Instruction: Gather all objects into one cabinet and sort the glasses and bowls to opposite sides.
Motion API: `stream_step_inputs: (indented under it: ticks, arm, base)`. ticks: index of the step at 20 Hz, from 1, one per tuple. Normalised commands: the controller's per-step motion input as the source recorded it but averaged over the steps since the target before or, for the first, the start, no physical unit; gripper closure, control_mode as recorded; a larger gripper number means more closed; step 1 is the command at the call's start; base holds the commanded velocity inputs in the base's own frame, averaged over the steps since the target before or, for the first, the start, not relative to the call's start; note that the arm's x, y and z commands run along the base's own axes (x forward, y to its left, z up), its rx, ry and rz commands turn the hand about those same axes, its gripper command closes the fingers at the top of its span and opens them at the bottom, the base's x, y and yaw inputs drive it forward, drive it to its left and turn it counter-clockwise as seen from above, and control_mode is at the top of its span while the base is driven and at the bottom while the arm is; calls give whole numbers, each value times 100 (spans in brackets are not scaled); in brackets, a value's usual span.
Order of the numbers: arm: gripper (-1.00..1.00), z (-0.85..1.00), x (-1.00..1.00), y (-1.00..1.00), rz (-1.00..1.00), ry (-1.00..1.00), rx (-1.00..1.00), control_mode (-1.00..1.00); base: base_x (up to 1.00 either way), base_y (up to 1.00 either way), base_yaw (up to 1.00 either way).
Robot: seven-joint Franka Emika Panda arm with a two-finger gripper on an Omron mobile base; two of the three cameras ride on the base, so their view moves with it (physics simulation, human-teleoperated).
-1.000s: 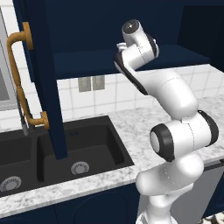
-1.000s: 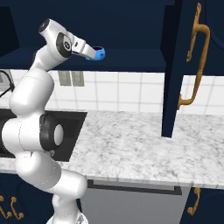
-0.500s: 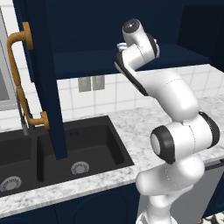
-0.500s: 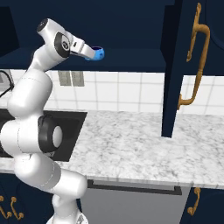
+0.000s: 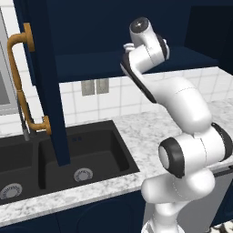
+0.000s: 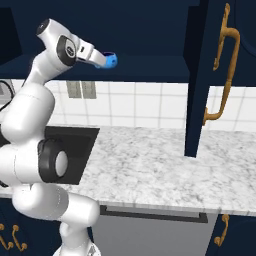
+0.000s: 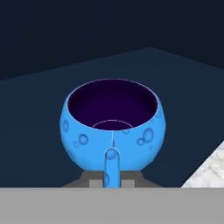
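Observation:
My gripper [image 6: 102, 59] is raised in front of the open navy cabinet, shut on the small blue bowl [image 6: 110, 61]. The bowl hangs upright just above the front of the cabinet's shelf board [image 6: 150, 68]. In the hand view the blue bowl [image 7: 113, 127] is close up, showing its dark inside and pitted outside, with my gripper [image 7: 113, 178] pinching its near handle. Behind it lies the bare navy shelf board [image 7: 179, 83]. The black bowl and the glasses are out of view.
Two open cabinet doors with brass handles hang down, one at the left [image 5: 48, 91] and one at the right [image 6: 200, 75]. A black double sink [image 5: 68, 154] sits in the marble counter [image 6: 150, 170]. A wall socket [image 5: 92, 86] is on the white tiles.
The hand and the blue bowl have drifted very slightly back toward the arm. Nothing else has moved.

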Motion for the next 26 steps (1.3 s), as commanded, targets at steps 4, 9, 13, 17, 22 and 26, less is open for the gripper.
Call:
stream_step_inputs:
  ticks: [4, 9, 13, 17, 22, 26]
  arm:
    - [100, 18, -26, 0, 0, 0, 0, -100]
    - [100, 14, -58, -12, 0, 0, 0, -100]
    - [100, 0, -90, -2, 0, -2, 0, -100]
    - [100, 2, -100, -2, 5, -3, 0, -100]
    - [100, 14, -94, 0, 12, -1, 0, -100]
    - [100, 2, -80, 2, 22, -3, 0, -100]
  base:
    - [0, 0, 0]
    - [0, 0, 0]
    - [0, 0, 0]
    - [0, 0, 0]
    - [0, 0, 0]
    - [0, 0, 0]
